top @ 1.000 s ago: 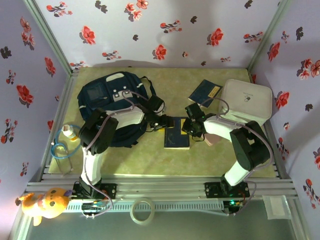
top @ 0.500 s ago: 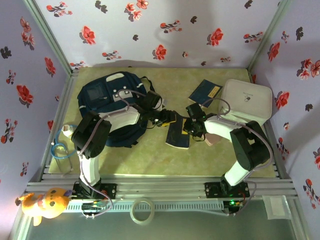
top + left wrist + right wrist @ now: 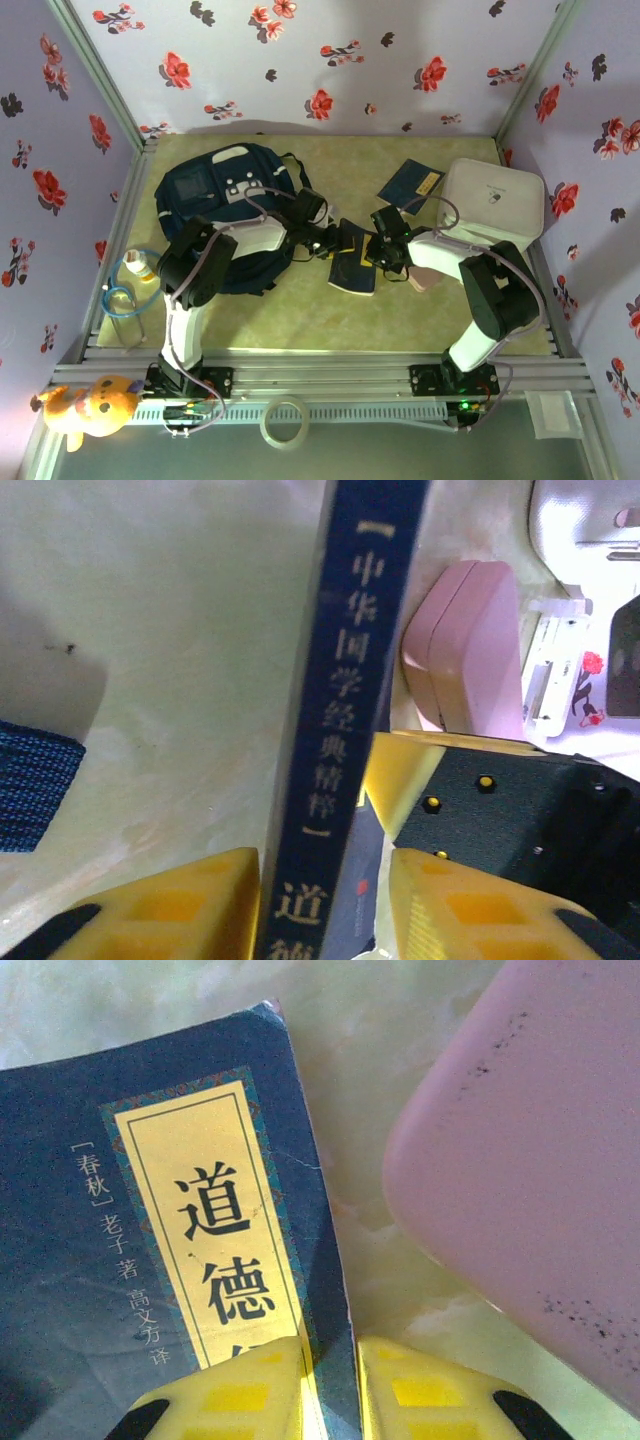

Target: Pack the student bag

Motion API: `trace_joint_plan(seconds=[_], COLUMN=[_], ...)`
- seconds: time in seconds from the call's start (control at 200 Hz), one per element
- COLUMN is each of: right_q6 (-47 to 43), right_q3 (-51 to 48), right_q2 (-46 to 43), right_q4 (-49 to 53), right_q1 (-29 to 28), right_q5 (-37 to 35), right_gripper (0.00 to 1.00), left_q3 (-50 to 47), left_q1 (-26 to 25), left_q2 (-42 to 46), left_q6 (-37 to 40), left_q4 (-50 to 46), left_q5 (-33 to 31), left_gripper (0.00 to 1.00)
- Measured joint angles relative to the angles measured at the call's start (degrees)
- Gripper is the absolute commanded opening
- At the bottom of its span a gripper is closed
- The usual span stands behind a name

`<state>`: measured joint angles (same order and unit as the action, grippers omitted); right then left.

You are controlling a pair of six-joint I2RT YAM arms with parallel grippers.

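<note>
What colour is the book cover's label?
The label on the book is yellow; right wrist view.

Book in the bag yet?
No, the book is outside the bag, off to its right.

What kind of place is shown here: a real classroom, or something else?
Probably a robot test cell, not a classroom: floral-print walls on an aluminium frame, the left arm and right arm bolted to its rail, a student bag and a book staged.

Book (image 3: 345,730) spine: 中华国学经典精粹; cover (image 3: 215,1220): 道德, 春秋 老子 著
</note>
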<state>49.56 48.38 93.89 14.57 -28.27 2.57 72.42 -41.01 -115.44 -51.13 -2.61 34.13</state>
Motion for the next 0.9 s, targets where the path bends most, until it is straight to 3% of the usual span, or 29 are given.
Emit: trace_joint_plan(seconds=[0.25, 0.42, 0.66, 0.9], right_q6=[0.0, -0.3, -2.3, -0.7], right_q3=[0.0, 0.0, 0.0, -0.1], right_q2=[0.0, -0.1, -5.1, -8.8], right_q4=[0.0, -0.2, -0.6, -10.1], right_q1=[0.0, 0.0, -0.1, 0.0], right_q5=[0.0, 0.0, 1.1, 6.8], right_gripper=[0.22, 0.36, 0.65, 0.81], left_q3=[0.0, -0.5, -1.9, -1.8], left_q1=[0.0, 0.4, 3.4, 9.4], left_q2=[0.0, 0.4, 6.6, 13.6], left_q6=[0.0, 0.3, 0.7, 0.4], left_q4=[-0.4, -0.9, -1.2, -0.6], left_q5=[-0.3, -0.9, -1.0, -3.3], left_gripper=[0.18, 0.0, 0.0, 0.0])
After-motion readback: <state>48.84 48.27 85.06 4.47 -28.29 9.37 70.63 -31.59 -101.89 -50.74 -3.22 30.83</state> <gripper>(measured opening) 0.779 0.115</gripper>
